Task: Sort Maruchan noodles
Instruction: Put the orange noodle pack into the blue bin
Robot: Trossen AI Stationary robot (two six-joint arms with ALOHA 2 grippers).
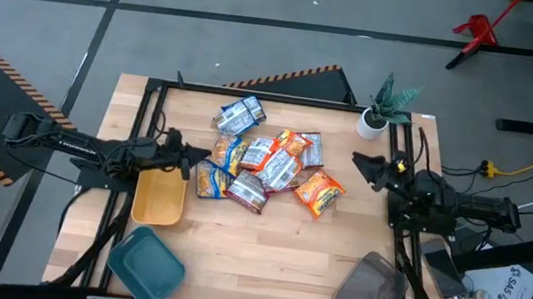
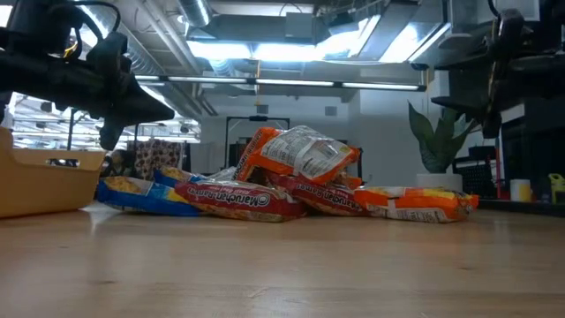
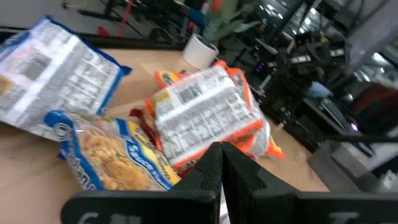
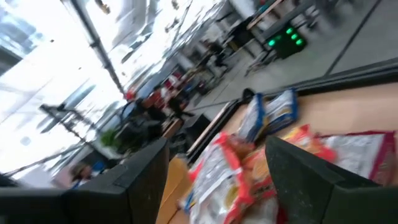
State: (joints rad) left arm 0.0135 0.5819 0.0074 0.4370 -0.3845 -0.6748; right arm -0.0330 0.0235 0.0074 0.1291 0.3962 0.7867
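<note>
The Maruchan noodle packets (image 1: 265, 164) lie in a loose overlapping pile mid-table, orange, blue-and-yellow and red-and-silver. One blue-and-silver packet (image 1: 239, 116) lies at the far side of the pile and one orange packet (image 1: 319, 192) at its right. In the low view the pile (image 2: 291, 177) rests on the tabletop. My left gripper (image 1: 190, 158) hovers at the pile's left edge, raised off the table, and its fingers (image 3: 214, 163) are shut on nothing. My right gripper (image 1: 358, 163) hovers to the right of the pile, open (image 4: 217, 174), and points at the packets.
A yellow tray (image 1: 158, 198) sits near the left gripper, with a teal tray (image 1: 144, 266) at the near left corner and a grey tray (image 1: 371, 292) at the near right. A potted plant (image 1: 375, 122) stands at the far right. Bare wood lies between the pile and the near edge.
</note>
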